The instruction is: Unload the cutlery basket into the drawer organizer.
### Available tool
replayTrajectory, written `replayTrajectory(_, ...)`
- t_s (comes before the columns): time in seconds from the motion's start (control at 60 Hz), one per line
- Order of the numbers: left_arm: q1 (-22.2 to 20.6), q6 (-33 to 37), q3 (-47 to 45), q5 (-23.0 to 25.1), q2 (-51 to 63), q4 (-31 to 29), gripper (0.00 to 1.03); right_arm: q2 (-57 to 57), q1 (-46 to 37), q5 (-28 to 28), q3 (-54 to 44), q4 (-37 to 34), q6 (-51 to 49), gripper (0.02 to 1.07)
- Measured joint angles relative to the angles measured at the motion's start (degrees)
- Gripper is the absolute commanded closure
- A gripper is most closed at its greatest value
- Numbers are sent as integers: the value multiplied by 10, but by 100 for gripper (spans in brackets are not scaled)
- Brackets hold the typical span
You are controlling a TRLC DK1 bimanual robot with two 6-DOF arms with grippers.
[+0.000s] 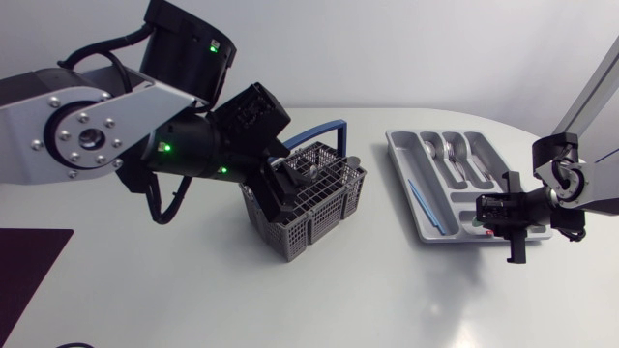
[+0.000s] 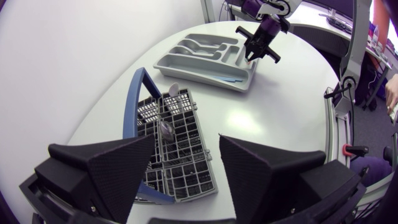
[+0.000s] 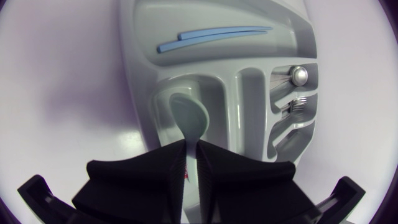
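Observation:
The grey wire cutlery basket (image 1: 308, 205) with a blue handle stands mid-table. My left gripper (image 1: 288, 184) hovers just above it, open, with nothing between its fingers. From the left wrist, the basket (image 2: 180, 155) lies under and ahead of the left gripper (image 2: 186, 171); a spoon (image 2: 173, 92) and another utensil (image 2: 166, 129) stick up from it. The grey drawer organizer (image 1: 411, 164) lies at the right. My right gripper (image 1: 505, 217) is over its near end, shut on the handle of a grey spoon (image 3: 189, 118) whose bowl rests in a compartment.
The organizer (image 3: 140, 74) holds two blue sticks (image 3: 211, 36) in its long side slot and metal cutlery (image 3: 297, 78) in other slots. A dark mat (image 1: 29, 266) lies at the table's front left. Bare table lies between basket and organizer.

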Motion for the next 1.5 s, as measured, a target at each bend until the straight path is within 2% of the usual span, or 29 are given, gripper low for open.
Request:
replayTrajectory(0.067,0,3,0,5,2,0,17,12,-1,6,0,11,-5,97)
replayTrajectory(0.183,-2,9,0,7,10,0,17,30,-3,13,0,38,-12,65)
replayTrajectory(0.367,-7,15,0,9,22,-5,17,32,-8,10,4,53,-12,40)
replayTrajectory(0.4,-7,16,0,9,22,-5,17,30,-9,9,6,52,-12,29)
replayTrajectory(0.467,-7,18,0,9,22,-5,17,22,-14,4,9,44,-12,18)
replayTrajectory(0.633,-12,29,3,9,28,-8,14,-11,-23,-41,50,26,16,14)
replayTrajectory(0.783,-34,51,26,9,56,-9,14,-84,-20,-109,80,-44,85,12)
replayTrajectory(0.9,-49,76,54,9,86,-16,12,-136,-11,-150,81,-85,133,12)
replayTrajectory(1.1,-52,141,129,4,150,-21,11,-190,11,-203,80,-111,212,12)
replayTrajectory(1.333,-59,237,183,-28,229,-24,11,-232,50,-220,31,-111,270,12)
replayTrajectory(1.5,-58,275,235,-39,276,-32,12,-255,78,-220,-14,-103,299,12)
